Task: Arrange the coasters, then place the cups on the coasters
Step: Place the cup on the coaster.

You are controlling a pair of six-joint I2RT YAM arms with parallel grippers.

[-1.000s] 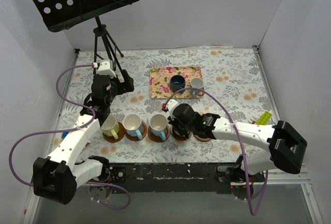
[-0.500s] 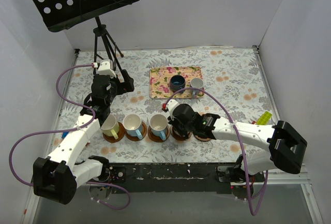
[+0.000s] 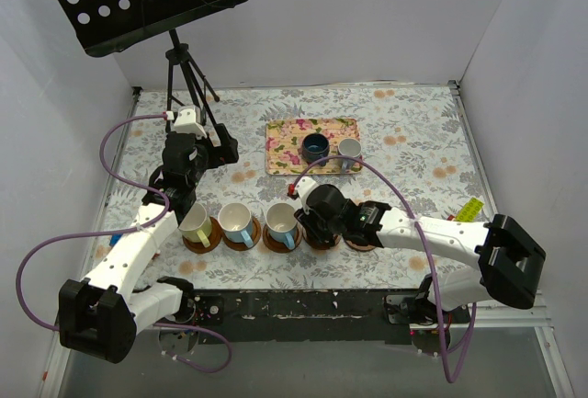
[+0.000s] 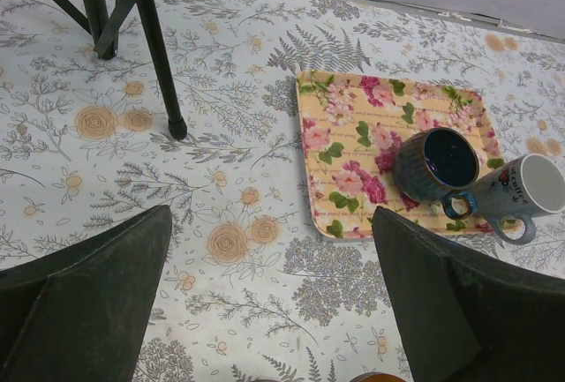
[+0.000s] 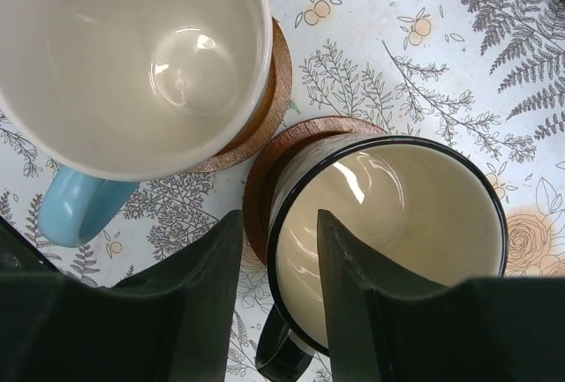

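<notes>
At the right jaws: the right gripper (image 5: 278, 223) straddles the rim of the cream mug (image 5: 388, 223), one finger inside the cup and one outside. The two stand parted with a little air on either side of the wall, so the grip looks released.
Cup's place: it stands upright on its coaster (image 5: 265, 157), which shows as a brown crescent on the side toward the neighbour. Whether the mug sits dead centre cannot be told.
Neighbour: a light blue mug (image 5: 132, 56) on its own coaster (image 5: 278, 82) sits just beside the outer finger.
Doing it well: probably spread the fingers fully, then lift straight up until the inner one clears the rim. A sideways pull could drag the mug off its disc or knock the blue one.
Row: the yellow-green mug (image 3: 195, 221) and two light blue mugs fill the first three discs, and a bare coaster (image 3: 360, 243) lies just past the cream mug. I cannot find a sixth.
Left arm: the left gripper (image 4: 272, 250) hovers wide open and empty, looking toward the tray (image 4: 353, 135).
Left to fetch: the dark blue mug (image 4: 439, 163) and the small grey mug (image 4: 521, 192) wait on the tray, touching or nearly so.
</notes>
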